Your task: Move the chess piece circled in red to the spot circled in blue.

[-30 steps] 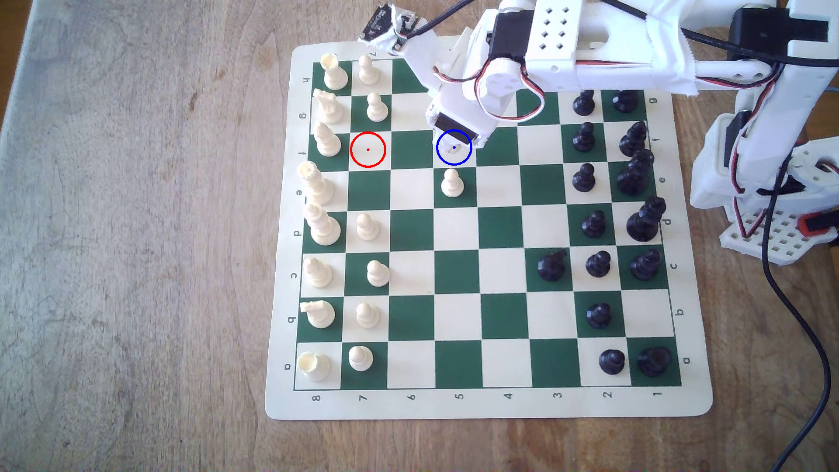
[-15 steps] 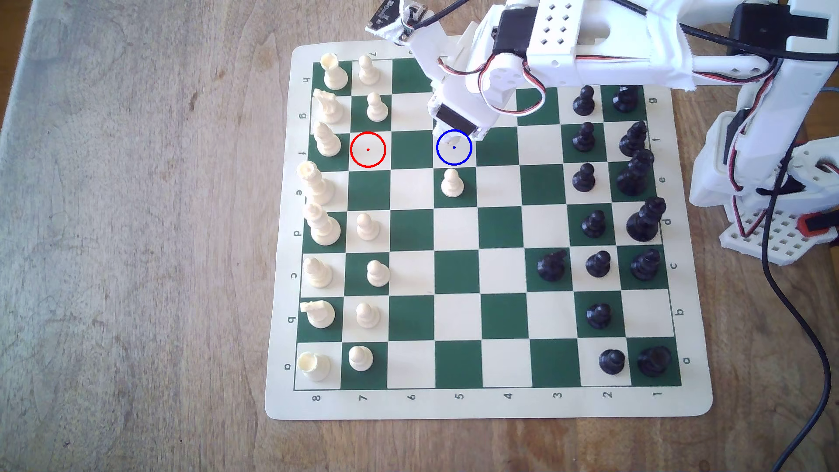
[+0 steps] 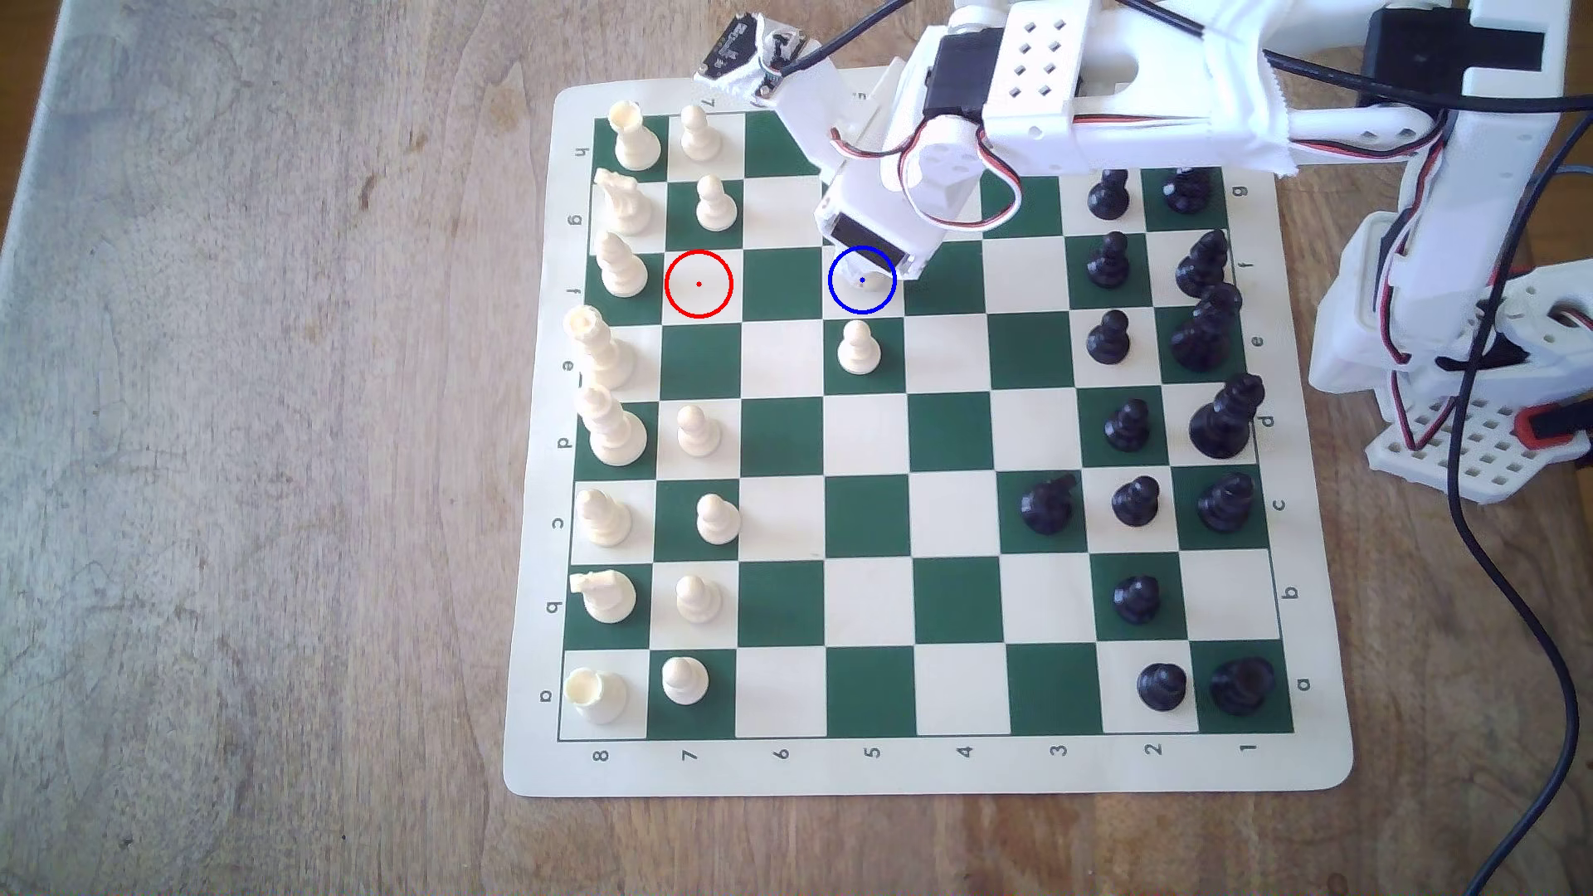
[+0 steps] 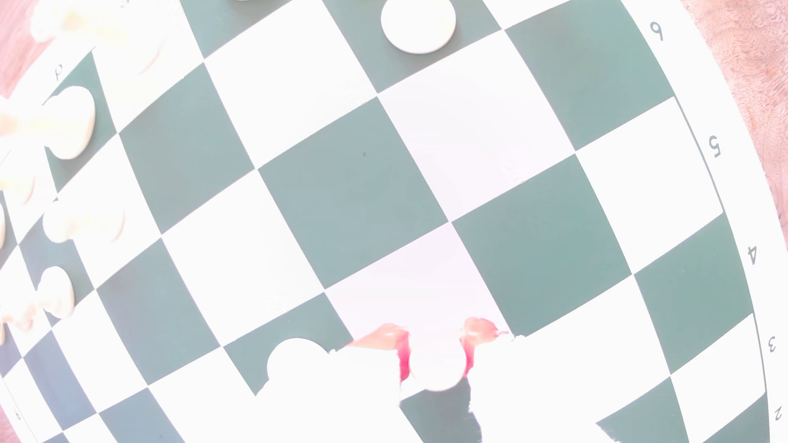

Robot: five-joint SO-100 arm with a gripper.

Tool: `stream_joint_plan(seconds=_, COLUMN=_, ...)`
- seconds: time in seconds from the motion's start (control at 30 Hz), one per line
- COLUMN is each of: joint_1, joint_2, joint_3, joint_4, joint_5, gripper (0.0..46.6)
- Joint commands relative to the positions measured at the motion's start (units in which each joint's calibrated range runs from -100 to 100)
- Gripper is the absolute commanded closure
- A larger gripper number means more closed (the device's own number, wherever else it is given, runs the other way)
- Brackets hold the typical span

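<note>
Reaching across the board (image 3: pixel 948 767), jaws straddle the pawn (image 4: pixel 437 370) over the blue-ringed square (image 3: pixel 862 301).

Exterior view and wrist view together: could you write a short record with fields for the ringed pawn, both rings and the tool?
pawn: between the red pads of the tool
tool: shut on the pawn's head
blue-ringed square: partly covered by the tool
red-ringed square: bare
pawn standing or lifted: cannot tell
nearest piece: another cream pawn, on the adjoining green square, apart
</note>
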Motion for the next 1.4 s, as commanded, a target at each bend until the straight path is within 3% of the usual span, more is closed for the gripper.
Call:
stream_joint_plan(seconds=0.0, joint_1=-0.5, joint_2=-0.8, joint_3=-0.4, joint_4=-1.0, joint_5=0.0, gripper=46.4)
stream_joint_plan(seconds=0.27, joint_1=-0.5, joint_2=0.4, joint_3=-0.6, joint_4=-1.7, joint_5=0.1, gripper=46.4)
stream_joint_plan(seconds=0.4, joint_1=-0.4, joint_2=0.4, joint_3=-0.5, joint_4=-2.3, joint_5=-0.2, gripper=38.3)
stream_joint_plan(seconds=0.53, joint_1=-0.2, joint_2=0.3, joint_3=-0.5, joint_4=-2.4, joint_5=-0.2, gripper=35.6)
stream_joint_plan(seconds=1.37, joint_1=0.1, joint_2=-7.6, joint_3=-3.4, joint_4=5.3, joint_5=-0.3, gripper=31.0)
